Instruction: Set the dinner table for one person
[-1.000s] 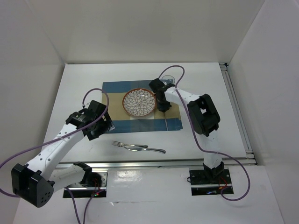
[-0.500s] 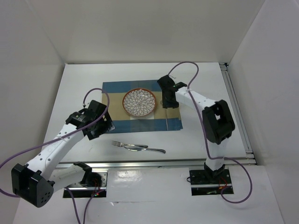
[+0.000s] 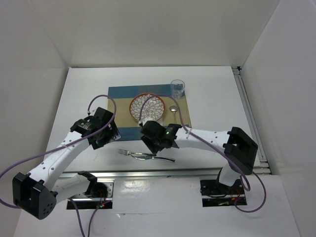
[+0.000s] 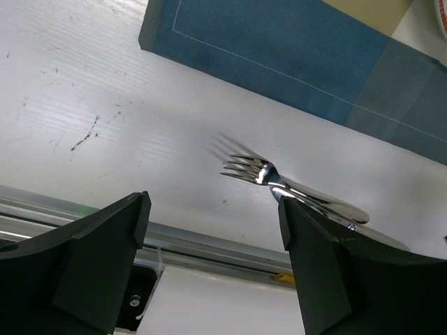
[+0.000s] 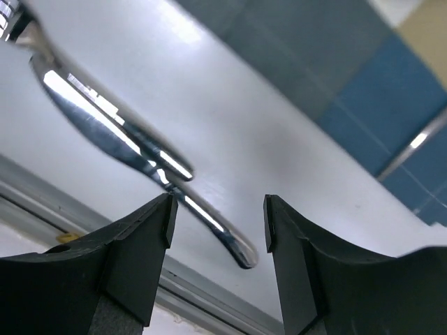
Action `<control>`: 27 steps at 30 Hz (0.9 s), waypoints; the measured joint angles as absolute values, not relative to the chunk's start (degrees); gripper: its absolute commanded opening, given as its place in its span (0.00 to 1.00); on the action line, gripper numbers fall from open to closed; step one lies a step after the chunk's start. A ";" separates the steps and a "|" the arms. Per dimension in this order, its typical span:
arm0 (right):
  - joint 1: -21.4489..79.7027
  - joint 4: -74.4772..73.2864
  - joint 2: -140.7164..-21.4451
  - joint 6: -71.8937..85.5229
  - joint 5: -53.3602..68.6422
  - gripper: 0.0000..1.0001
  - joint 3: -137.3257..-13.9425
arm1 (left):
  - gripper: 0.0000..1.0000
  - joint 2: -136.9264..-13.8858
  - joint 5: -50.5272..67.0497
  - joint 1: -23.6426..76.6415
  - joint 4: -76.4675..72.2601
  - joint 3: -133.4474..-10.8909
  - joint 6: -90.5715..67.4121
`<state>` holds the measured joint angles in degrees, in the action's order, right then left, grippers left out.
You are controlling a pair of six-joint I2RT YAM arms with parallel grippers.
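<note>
The right fingers [image 5: 133, 258] have swung off the long silver metal spoon [image 3: 174, 108], now lying right of the patterned round plate [image 3: 147, 108], down to the silver metal fork [image 3: 128, 152] at lower centre. They gape apart, as do the left fingers [image 4: 105, 244]; fork next, probably.

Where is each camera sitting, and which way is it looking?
Top camera: sits high above and behind the robot, looking down at the white dinner table; the left arm and right arm show.
Left wrist camera: rides the left wrist, looking down at the table's near edge and a shiny metal fork; the open black left claw shows.
Right wrist camera: rides the right wrist, low over the table, looking at shiny metal cutlery handles; the open black right claw shows.
Shared: both wrist views see the blue-and-tan cloth placemat.
</note>
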<state>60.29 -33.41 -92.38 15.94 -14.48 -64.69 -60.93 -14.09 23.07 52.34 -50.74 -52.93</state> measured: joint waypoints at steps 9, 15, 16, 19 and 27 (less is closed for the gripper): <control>65.28 -31.33 -99.44 13.04 -12.43 0.61 -63.75 | 0.92 -60.86 -14.96 23.00 52.58 -50.74 -53.15; 65.28 -28.95 -99.63 10.28 -8.60 0.60 -59.83 | 0.92 -60.86 -14.96 23.00 52.56 -50.74 -54.00; 65.28 -28.38 -99.63 10.07 -8.08 0.60 -59.27 | 0.92 -60.86 -14.96 23.00 52.53 -50.74 -54.13; 65.28 -26.70 -99.63 8.97 -7.01 0.57 -58.89 | 0.92 -60.86 -14.90 23.00 52.51 -50.74 -54.19; 65.28 -24.21 -100.01 6.20 -3.20 0.25 -58.50 | 0.92 -60.86 -14.92 23.00 52.53 -50.74 -54.17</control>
